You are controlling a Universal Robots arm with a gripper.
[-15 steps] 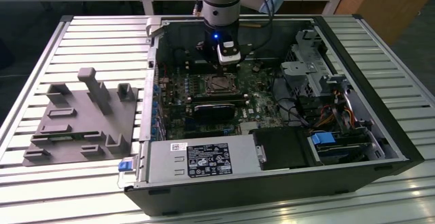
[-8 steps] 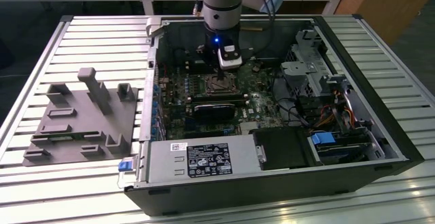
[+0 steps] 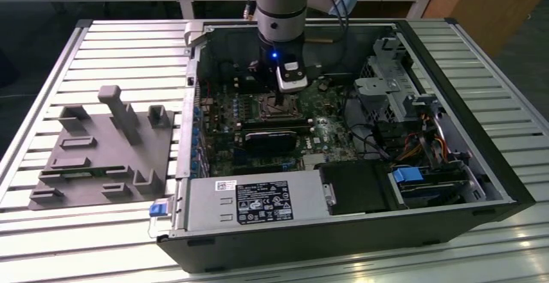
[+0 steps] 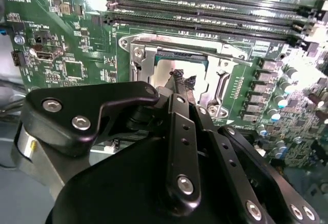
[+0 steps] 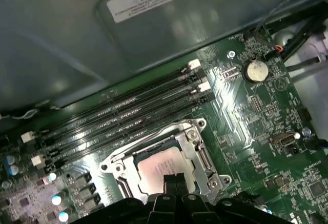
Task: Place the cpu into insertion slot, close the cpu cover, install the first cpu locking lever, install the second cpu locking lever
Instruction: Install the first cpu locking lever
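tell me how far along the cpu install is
Done: the cpu sits in the socket with its silver top showing, and the cpu cover looks laid flat around it. In hand: the gripper, fingers together, is down at the socket's edge and holds nothing that I can make out. Left: I cannot tell whether either locking lever is latched, so both may remain.

The case (image 3: 506,186) is open on top, and the arm (image 3: 281,6) hangs into it from straight above. Room around the socket (image 5: 202,155) is tight. The low memory slots (image 5: 128,119) run close along one side, with a grey panel (image 5: 77,55) rising just beyond them. In the exterior view a black block (image 3: 270,141) sits near the socket. The drive cage (image 3: 390,87) and cables (image 3: 377,143) crowd the exterior view's right, and the power supply (image 3: 257,202) walls off the near end.
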